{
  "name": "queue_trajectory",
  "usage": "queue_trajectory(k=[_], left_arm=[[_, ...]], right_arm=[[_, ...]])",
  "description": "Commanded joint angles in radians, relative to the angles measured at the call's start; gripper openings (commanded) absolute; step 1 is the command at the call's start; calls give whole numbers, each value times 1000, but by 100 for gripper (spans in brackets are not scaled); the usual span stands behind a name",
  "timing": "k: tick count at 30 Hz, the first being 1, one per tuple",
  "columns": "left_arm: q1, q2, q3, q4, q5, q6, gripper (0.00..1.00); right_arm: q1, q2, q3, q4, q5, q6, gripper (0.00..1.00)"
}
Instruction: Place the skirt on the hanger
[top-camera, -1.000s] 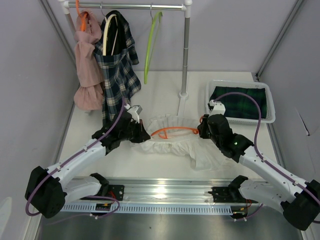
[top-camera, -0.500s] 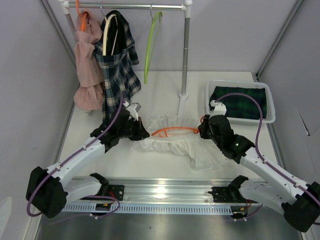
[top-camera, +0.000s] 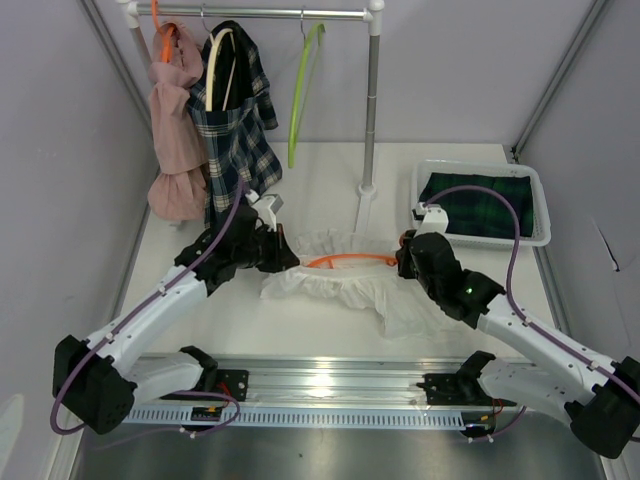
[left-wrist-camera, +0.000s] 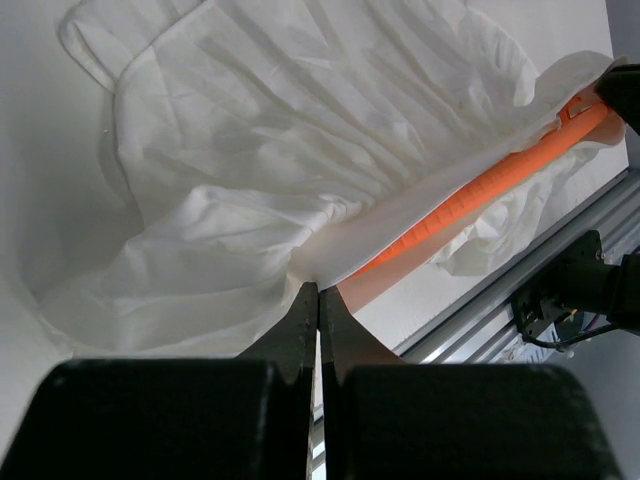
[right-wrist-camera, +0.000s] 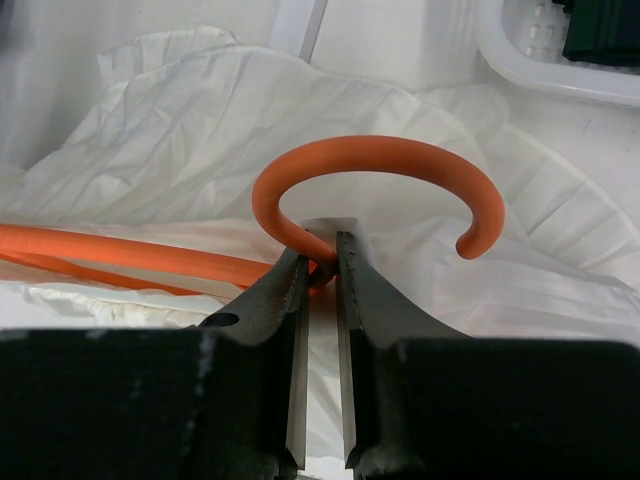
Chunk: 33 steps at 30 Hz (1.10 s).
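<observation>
Left gripper (left-wrist-camera: 318, 290) is pinched fully together on a fold of the skirt (left-wrist-camera: 300, 150), with the cloth bunched right at its tips. Right gripper (right-wrist-camera: 320, 240) is narrow and is gripping the hanger (right-wrist-camera: 385, 160) at the base of its hook.

Wider view: the table (top-camera: 320, 170) has the rack (top-camera: 372, 100) at the back, carrying a pink dress (top-camera: 175, 120), a plaid dress (top-camera: 235, 130) and a green hanger (top-camera: 305, 90). The skirt's waist is held up off the table between my two arms, the rest draping down. A basket (top-camera: 490, 241) of dark plaid cloth sits back right. The hanger's bar is partly tucked under the skirt's top layer, with the hook sticking out on the right.
</observation>
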<state>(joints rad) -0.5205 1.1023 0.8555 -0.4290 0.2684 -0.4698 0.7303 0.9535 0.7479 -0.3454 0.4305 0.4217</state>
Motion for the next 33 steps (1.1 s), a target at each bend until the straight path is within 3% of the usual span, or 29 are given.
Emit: queue_trajectory(k=[1, 22, 33], left_arm=[[-7, -45, 94, -63, -27, 43, 0], [-256, 56, 402, -165, -167, 19, 0], [-319, 100, 433, -166, -190, 16, 0]], right_arm=[[21, 17, 60, -26, 123, -66, 0], [234, 157, 304, 6, 172, -127, 0], [343, 192, 369, 2, 228, -124, 0]])
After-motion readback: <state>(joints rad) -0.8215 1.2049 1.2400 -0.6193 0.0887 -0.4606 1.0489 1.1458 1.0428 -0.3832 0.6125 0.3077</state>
